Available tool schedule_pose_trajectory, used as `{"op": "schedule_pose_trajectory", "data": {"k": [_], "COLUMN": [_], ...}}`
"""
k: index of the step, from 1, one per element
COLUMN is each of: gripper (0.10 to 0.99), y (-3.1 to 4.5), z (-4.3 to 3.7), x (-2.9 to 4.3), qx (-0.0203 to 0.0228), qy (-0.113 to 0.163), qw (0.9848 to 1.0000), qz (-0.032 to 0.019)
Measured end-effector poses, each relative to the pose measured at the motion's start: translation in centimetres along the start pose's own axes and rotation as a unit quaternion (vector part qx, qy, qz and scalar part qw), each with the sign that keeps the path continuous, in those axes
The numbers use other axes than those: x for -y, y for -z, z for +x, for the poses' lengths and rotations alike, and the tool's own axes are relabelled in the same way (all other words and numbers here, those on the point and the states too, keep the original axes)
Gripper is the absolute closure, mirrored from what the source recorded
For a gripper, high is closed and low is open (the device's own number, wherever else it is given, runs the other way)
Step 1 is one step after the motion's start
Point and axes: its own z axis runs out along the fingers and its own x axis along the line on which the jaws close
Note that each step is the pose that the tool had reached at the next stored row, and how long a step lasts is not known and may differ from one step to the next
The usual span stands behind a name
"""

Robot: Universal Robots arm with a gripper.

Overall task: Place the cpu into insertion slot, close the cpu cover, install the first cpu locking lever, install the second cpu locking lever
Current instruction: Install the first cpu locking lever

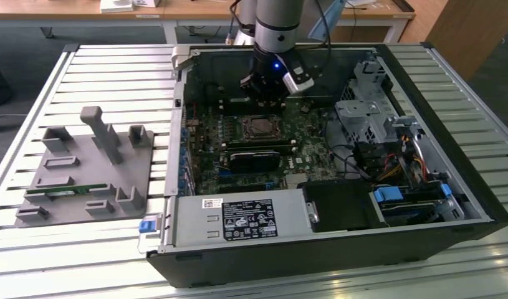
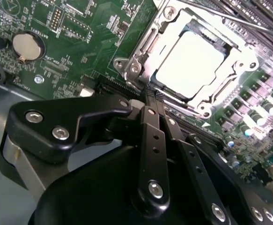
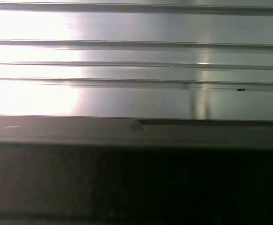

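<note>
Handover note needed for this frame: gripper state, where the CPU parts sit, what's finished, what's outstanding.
Gripper: fingers shut, holding nothing, hovering at the edge of the cpu cover.
Cpu: seated in the insertion slot on the motherboard, its silver top showing through the cover's window.
Done: cpu placed; cover appears to be down over it.
Left: whether either locking lever is latched cannot be told from these views; treat both as outstanding.

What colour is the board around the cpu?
Green; the motherboard around the cpu shows best in the second wrist view.
</note>
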Motion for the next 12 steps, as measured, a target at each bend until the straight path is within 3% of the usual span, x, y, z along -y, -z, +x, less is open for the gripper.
{"op": "schedule_pose_trajectory", "data": {"k": [12], "gripper": [0.98], "y": [0.29], "z": [-0.01], "x": [0.6], "qx": [0.0], "qy": [0.0], "qw": [1.0], "qz": [-0.001]}}
